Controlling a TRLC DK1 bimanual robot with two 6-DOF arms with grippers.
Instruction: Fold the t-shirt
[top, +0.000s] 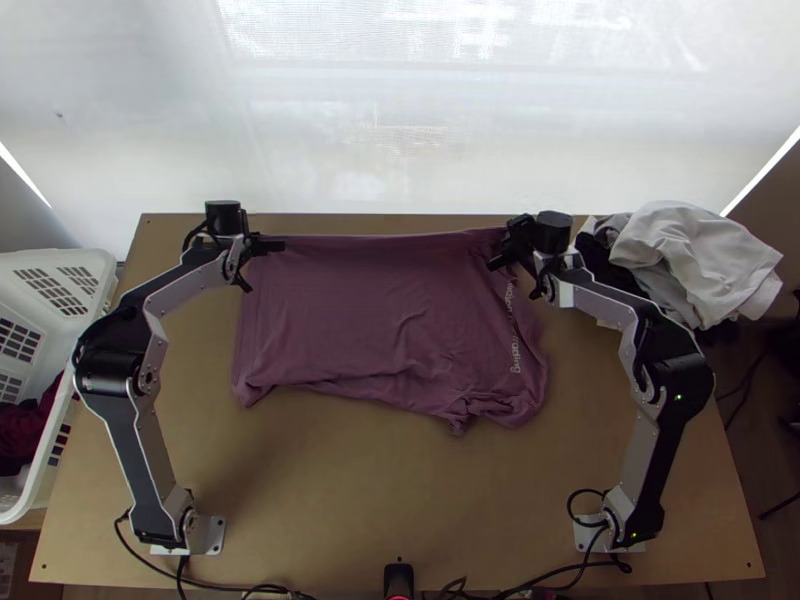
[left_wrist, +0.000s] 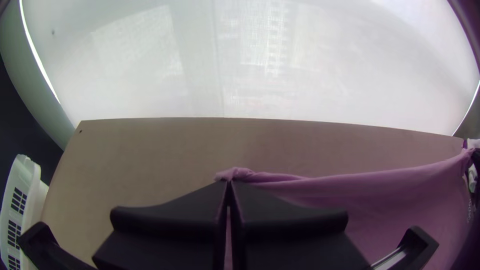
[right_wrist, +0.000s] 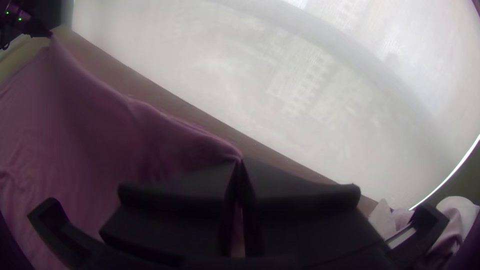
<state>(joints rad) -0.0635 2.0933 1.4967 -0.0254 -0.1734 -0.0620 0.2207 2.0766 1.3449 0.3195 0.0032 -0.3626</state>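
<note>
Ann: Left tool (left_wrist: 229, 182), pads together, clamped on one end of the far edge of the t-shirt (top: 370, 320)!

Ben: And the right tool (right_wrist: 240, 161) matches it, closed on the other end of that edge, the lettered side just beside it.

Ann: So here's the line that counts: the held edge runs from tool to tool, across the worktop (top: 320, 480), and that's the cloth's long axis too.

Ben: With the body lying from that edge towards the arms' bases, spread wide, wrinkled in the middle, bunched at the near corner on the right arm's side.

Ann: Neither arm has to cross over, then. Left has its end, right has its own.

Ben: My call: fold coming up, both bringing the far edge towards the bases together. If one lags, that edge goes crooked, and the bunched corner could spoil the match.

Ann: Out wide, a white basket (top: 100, 262) beside the left arm, a pile of clothes (top: 690, 255) over by the right.
</note>
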